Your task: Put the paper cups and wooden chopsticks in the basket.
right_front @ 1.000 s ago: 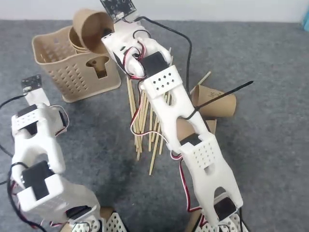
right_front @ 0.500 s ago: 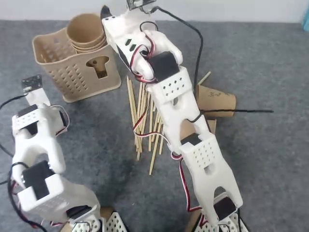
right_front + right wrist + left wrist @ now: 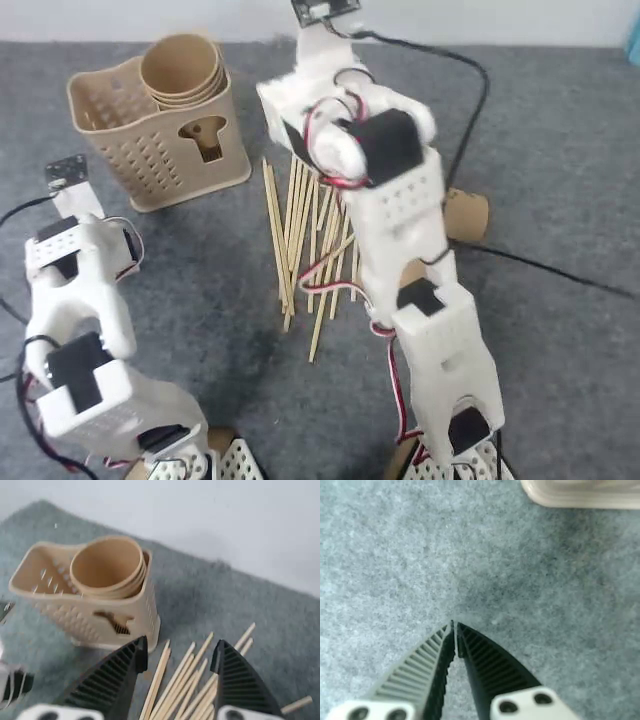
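My right claw [image 3: 180, 647] is spread wide and holds nothing, over the chopsticks [image 3: 295, 235] on the surface [image 3: 560, 130], moving away from the basket. Cups [image 3: 180, 65] sit stacked in the basket [image 3: 150, 165].

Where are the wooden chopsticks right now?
In the high view the wooden chopsticks lie piled on the grey mat beside the basket, partly under the right arm.

A grey, felt-like tabletop [image 3: 570, 130] runs back to a pale wall [image 3: 480, 20] — a sliver of something teal [image 3: 634, 42] shows at the far edge.
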Controlling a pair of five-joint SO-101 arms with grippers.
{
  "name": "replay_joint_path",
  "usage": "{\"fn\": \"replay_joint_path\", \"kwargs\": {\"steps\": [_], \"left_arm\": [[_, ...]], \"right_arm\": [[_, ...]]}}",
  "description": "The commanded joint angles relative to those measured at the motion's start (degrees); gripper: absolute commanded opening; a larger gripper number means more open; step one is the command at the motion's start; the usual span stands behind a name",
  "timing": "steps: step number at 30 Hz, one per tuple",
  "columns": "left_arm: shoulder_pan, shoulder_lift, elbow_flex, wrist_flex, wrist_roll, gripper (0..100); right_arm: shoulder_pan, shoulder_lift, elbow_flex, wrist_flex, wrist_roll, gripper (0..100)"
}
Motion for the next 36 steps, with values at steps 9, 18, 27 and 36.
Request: {"fn": "replay_joint_path", "kwargs": {"steps": [9, 18, 27, 36], "left_arm": [[0.3, -0.4, -1.9, -1.1, 0.4, 1], [0.4, -0.4, -1.3, -1.1, 0.4, 1], [0.4, -0.4, -1.3, -1.1, 0.4, 1], [0.4, -0.4, -1.3, -1.1, 0.4, 1]], "right_arm": [[8.9, -32.6, 27.5, 3.3, -0.3, 21.6], [12.7, -69.6, 73.9, 2.4, -0.3, 21.6], [17.5, -87.9, 104.0, -0.6, 6.8, 21.6], [18.1, -86.4, 123.7, -8.4, 7.8, 21.6]]}}
